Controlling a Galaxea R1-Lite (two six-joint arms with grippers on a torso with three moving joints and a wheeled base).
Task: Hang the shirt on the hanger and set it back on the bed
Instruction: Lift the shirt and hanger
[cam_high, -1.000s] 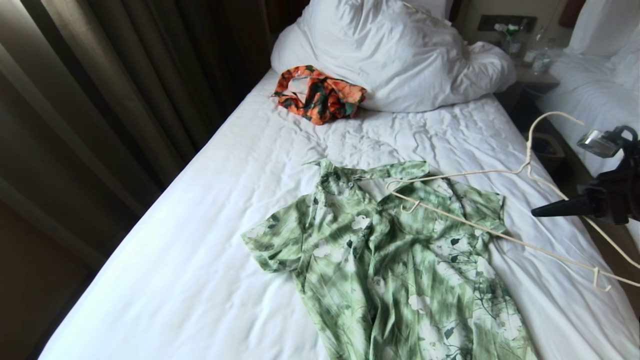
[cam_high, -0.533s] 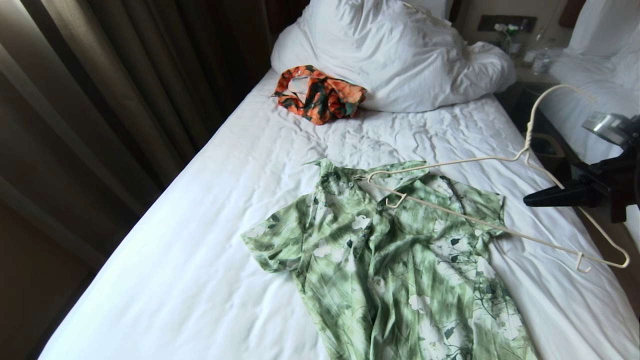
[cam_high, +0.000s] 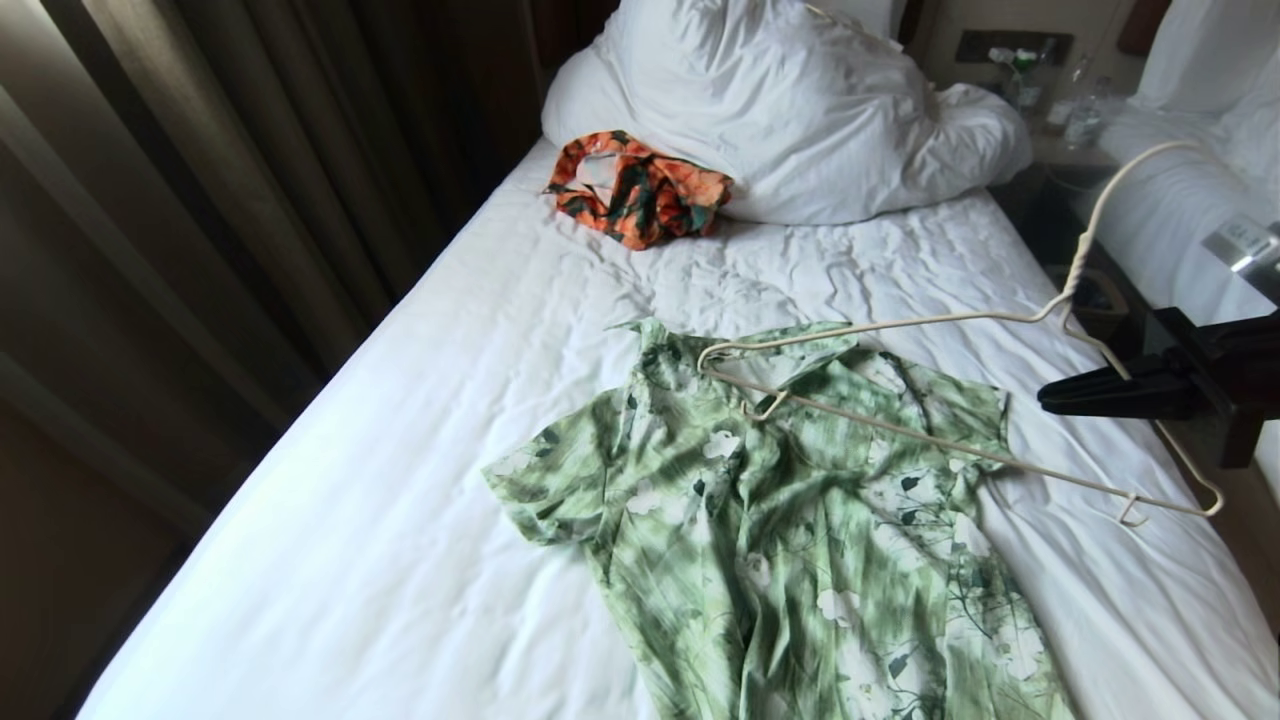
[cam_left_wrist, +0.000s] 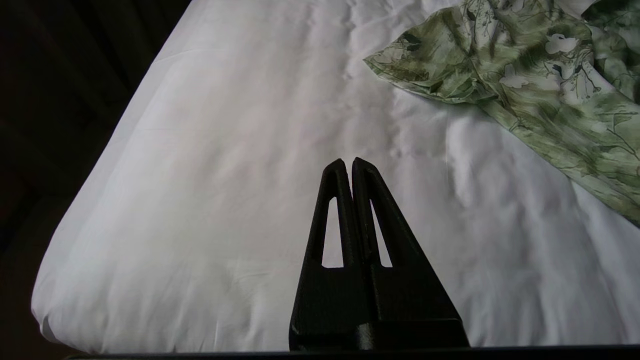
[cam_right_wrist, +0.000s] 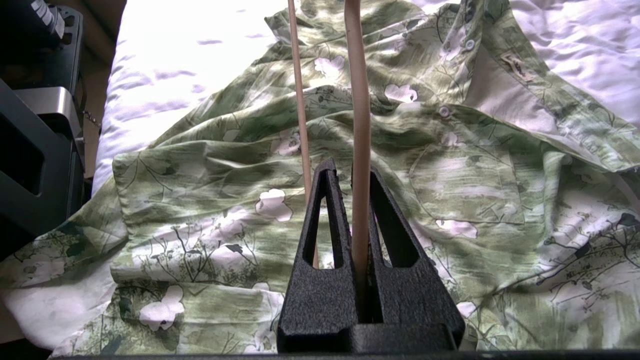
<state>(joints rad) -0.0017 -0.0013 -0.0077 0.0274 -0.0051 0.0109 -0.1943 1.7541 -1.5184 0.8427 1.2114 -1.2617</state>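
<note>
Clamping hanger wire, R jaws shut on it; L jaws pressed together, holding nothing.

R gripper (cam_right_wrist: 356, 172) pinches one thin cream rod of the hanger (cam_high: 905, 425) near the bed's (cam_high: 400, 480) right edge; far tip rests at the shirt's (cam_high: 790, 540) collar, hook end raised off the bed. Judgement: hanger is light, stiff, slick wire, prob. pivots in a narrow grip, so hold near the neck. Shirt lies flat mid-bed, soft & floppy; best taken at collar/shoulder seam. L gripper (cam_left_wrist: 348, 162) idles over bare sheet by the bed's left edge.

Rumpled white bed (cam_high: 420, 480), green floral shirt (cam_high: 800, 530) spread flat, orange patterned garment (cam_high: 640, 195) beside big pillows (cam_high: 780, 110)
</note>
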